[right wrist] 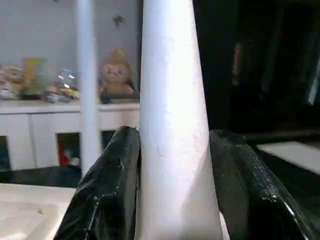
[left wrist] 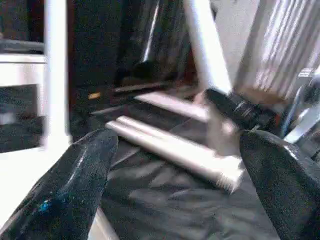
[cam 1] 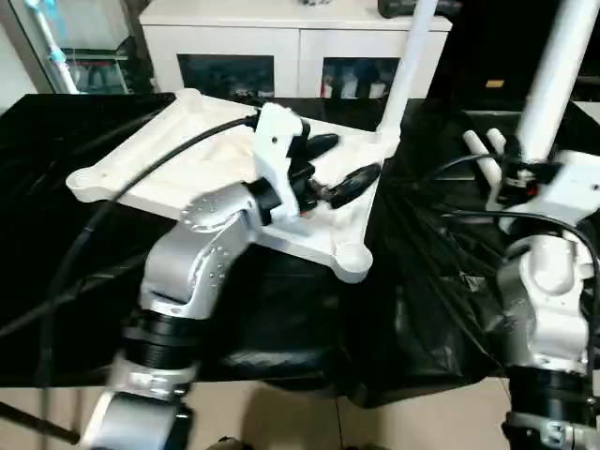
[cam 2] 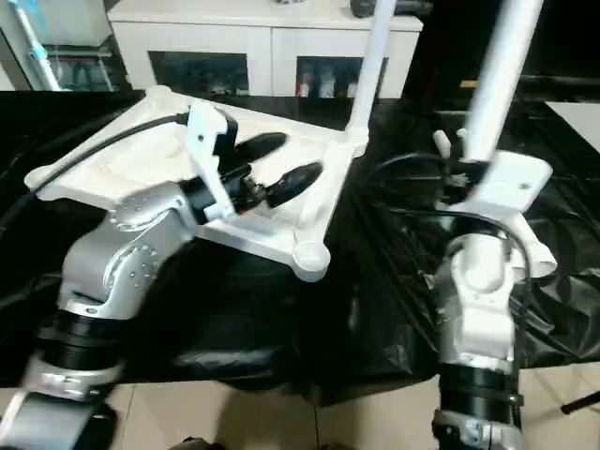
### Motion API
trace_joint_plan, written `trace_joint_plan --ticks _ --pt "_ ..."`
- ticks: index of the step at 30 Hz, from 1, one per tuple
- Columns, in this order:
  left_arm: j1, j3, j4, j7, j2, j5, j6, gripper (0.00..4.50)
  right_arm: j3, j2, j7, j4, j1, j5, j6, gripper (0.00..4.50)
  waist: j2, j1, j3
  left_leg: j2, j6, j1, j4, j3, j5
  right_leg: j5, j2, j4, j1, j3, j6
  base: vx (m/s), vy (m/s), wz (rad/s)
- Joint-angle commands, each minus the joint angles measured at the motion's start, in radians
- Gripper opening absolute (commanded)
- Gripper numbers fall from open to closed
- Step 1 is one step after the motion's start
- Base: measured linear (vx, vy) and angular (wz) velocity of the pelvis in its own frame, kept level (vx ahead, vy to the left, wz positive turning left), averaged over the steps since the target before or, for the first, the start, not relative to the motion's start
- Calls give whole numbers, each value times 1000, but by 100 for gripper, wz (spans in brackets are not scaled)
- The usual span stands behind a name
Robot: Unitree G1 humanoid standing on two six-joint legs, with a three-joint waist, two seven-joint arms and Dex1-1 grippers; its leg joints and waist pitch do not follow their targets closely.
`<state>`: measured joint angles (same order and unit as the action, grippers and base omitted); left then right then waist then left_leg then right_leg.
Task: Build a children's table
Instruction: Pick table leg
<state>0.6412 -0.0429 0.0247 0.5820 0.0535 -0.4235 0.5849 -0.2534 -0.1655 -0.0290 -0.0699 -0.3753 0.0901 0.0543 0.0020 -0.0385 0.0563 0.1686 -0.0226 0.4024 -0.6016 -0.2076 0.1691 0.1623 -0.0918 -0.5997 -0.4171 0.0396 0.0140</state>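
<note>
The white tabletop (cam 1: pixel 197 169) lies underside up on the black-covered table. One white leg (cam 1: pixel 405 66) stands upright in its far right corner socket. The near right corner socket (cam 1: pixel 352 255) holds nothing. My left gripper (cam 1: pixel 339 165) hovers open over the tabletop's right part, its black fingers (left wrist: pixel 75 190) spread wide with nothing between them. To the right of the tabletop, my right gripper (right wrist: pixel 175 200) is shut on a second leg (cam 1: pixel 555 75) and holds it upright. Two more legs (left wrist: pixel 175 150) lie side by side on the black sheet beneath my right gripper.
A white cabinet (cam 1: pixel 234 47) with glass doors stands behind the table. A black cable (cam 1: pixel 122 187) runs from my left wrist across the tabletop. The crinkled black sheet (cam 1: pixel 431 281) hangs over the table's front edge, with beige floor below.
</note>
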Motion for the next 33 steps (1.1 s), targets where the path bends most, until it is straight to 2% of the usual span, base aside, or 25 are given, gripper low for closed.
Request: trace_joint_plan --ticks 1,3,4,5,6,12,14,17,19,22,27,29,32,33 --pt "47 43 0 -25 -27 -81 62 450 54 -22 49 43 8 -35 46 180 -18 -2 -70 42 40 -26 68 22 233 235 -35 71 41 -26 -160 0 0 0" --pt "73 69 -18 -36 -49 -130 104 450 101 -32 105 51 12 -34 45 180 -18 -2 -71 42 37 -27 67 23 241 245 -35 69 43 -26 -155 0 0 0" --pt "102 100 -44 -48 -67 -166 129 450 149 -43 160 56 16 -40 45 180 -18 0 -70 41 42 -25 67 24 245 251 -35 71 43 -25 -152 0 0 0" --pt "114 113 -54 -55 -73 -177 141 450 168 -48 185 58 19 -41 42 180 -19 1 -69 41 47 -24 66 24 243 252 -35 73 43 -25 -152 0 0 0" --pt "114 114 -55 -55 -73 -177 142 450 169 -48 186 58 19 -41 41 180 -19 1 -70 41 49 -24 65 24 243 250 -34 72 44 -25 -153 0 0 0" --pt "154 142 -113 -104 -83 -167 148 450 272 -64 284 84 46 -63 46 179 -20 -4 -73 43 85 -22 61 25 180 178 -36 66 49 -27 -176 0 0 0" --pt "160 143 -133 -137 -82 -145 142 450 290 -61 284 92 51 -75 53 179 -21 -4 -74 46 86 -24 61 25 178 170 -35 65 49 -26 -189 0 0 0" --pt "174 164 -183 -205 -89 -122 123 450 320 -50 291 101 61 -82 59 179 -19 -7 -72 46 80 -26 62 25 193 184 -35 67 47 -27 -187 0 0 0" --pt "181 190 -189 -218 -101 -144 118 450 340 -48 304 103 68 -95 58 179 -21 -7 -71 46 76 -24 62 26 196 188 -37 66 50 -27 -185 0 0 0" --pt "190 213 -179 -217 -116 -189 136 450 363 -46 318 105 73 -107 49 179 -23 -9 -70 47 70 -26 63 26 201 194 -39 67 47 -27 -192 0 0 0" --pt "186 196 -176 -209 -111 -184 139 450 384 -47 322 105 71 -112 44 179 -24 -9 -69 47 75 -24 63 27 202 191 -39 67 48 -28 -187 0 0 0" --pt "185 196 -180 -218 -114 -180 139 414 388 -46 321 106 71 -114 42 179 -23 -10 -69 48 75 -25 63 27 195 180 -38 65 47 -28 -188 0 0 0" --pt "188 209 -194 -242 -118 -175 141 407 393 -43 322 106 70 -120 43 179 -23 -9 -70 47 75 -24 62 27 192 168 -38 63 49 -28 -191 0 0 0" --pt "188 209 -196 -240 -116 -178 143 390 394 -41 322 106 70 -123 43 179 -23 -9 -70 47 76 -25 62 27 192 168 -38 64 49 -28 -193 0 0 0"
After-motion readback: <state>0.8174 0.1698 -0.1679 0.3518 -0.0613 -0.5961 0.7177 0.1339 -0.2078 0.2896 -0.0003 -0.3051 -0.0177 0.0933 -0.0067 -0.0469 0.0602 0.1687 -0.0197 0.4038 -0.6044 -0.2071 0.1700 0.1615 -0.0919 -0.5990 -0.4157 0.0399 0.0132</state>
